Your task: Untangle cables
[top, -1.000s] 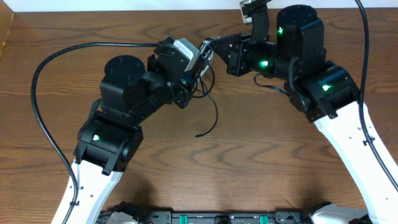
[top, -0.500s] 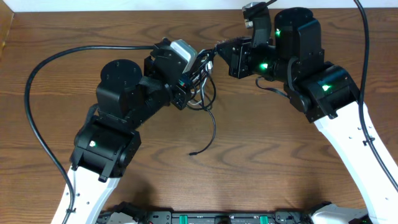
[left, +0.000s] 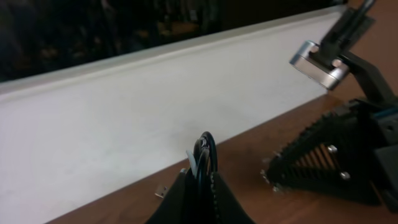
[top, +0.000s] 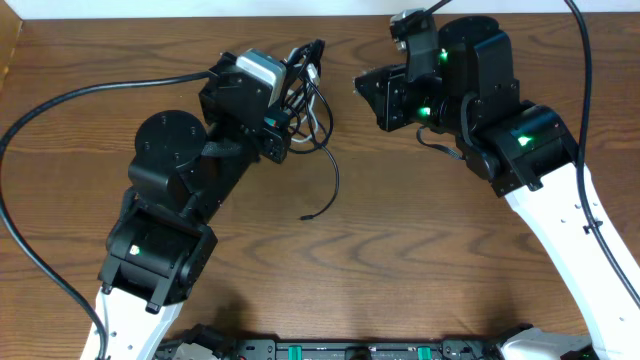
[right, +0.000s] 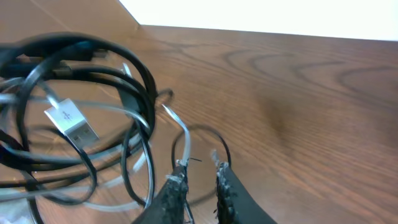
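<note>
The cables [top: 318,125] are a bundle of thin black and white loops hanging from my left gripper [top: 305,62], which is lifted at the back of the table. One black tail trails down to its plug [top: 307,217] above the wood. In the left wrist view my left gripper [left: 203,177] is shut on the black and white cables [left: 205,146]. My right gripper [top: 362,85] stands just right of the bundle, apart from it. In the right wrist view my right gripper [right: 200,174] shows a narrow empty gap. The cables [right: 124,68] and a white USB plug [right: 71,121] hang to its left.
A thick black arm wire [top: 60,100] arcs over the left of the wooden table [top: 420,230]. A white wall [left: 124,124] runs along the back edge. The right arm's wrist camera [left: 317,62] and finger [left: 323,168] sit close on the right of my left gripper.
My left arm has carried the bundle left and toward the back. My right gripper has let go of the cables and its fingers have parted slightly; a gap now separates the two grippers.
</note>
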### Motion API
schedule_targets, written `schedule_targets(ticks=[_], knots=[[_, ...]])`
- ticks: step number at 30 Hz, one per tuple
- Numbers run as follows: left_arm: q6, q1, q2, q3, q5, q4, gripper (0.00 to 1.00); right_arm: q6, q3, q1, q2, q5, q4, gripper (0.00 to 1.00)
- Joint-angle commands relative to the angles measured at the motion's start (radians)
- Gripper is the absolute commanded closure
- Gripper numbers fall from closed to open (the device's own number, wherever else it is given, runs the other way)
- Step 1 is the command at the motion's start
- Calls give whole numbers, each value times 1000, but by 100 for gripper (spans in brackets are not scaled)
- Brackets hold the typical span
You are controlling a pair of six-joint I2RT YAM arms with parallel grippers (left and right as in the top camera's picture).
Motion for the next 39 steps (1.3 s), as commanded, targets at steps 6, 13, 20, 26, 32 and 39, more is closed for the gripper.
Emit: schedule_targets(ticks=[6, 13, 20, 26, 32, 39], knots=[[1, -2, 28, 26, -61, 67, 93, -72, 17, 1, 9, 72, -8, 83], [14, -2, 30, 100, -32, -12, 92, -84, 17, 1, 32, 107, -5, 85], [-11, -3, 112, 90, 17, -84, 93, -85, 17, 1, 45, 107, 6, 75], [-58, -3, 92, 100, 107, -37, 92, -285, 17, 1, 48, 102, 39, 31], [-93, -3, 65, 104, 197, -42, 93, -335, 17, -11, 70, 91, 59, 26], [-117, -3, 40, 105, 191, -64, 93, -368, 17, -38, 119, -41, 101, 69]])
